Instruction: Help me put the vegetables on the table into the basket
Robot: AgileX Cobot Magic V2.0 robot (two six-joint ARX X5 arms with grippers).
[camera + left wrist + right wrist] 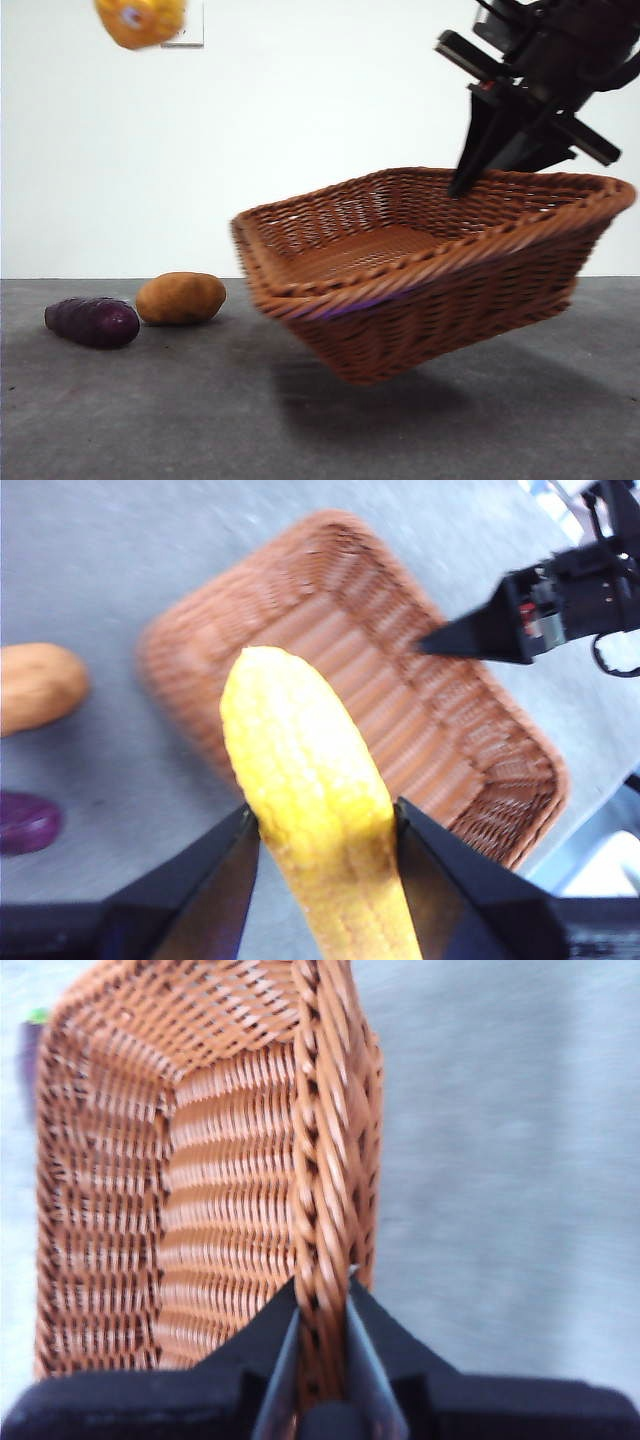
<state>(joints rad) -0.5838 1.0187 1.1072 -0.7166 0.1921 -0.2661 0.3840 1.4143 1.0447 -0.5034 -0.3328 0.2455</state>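
Note:
The brown wicker basket (430, 270) hangs tilted above the table (150, 420), lifted by its far rim. My right gripper (480, 165) is shut on that rim (322, 1260). High at the upper left the yellow corn cob (140, 20) is held in the air by my left gripper (320, 830), which is shut on the corn (300, 780) above the basket (350, 670). The orange-brown potato (181, 297) and the dark purple sweet potato (93, 322) lie side by side on the table at the left.
A white wall stands behind the table. The right arm (560, 600) shows dark over the basket's far side in the left wrist view. Grey tabletop (500, 1160) spreads beside the basket.

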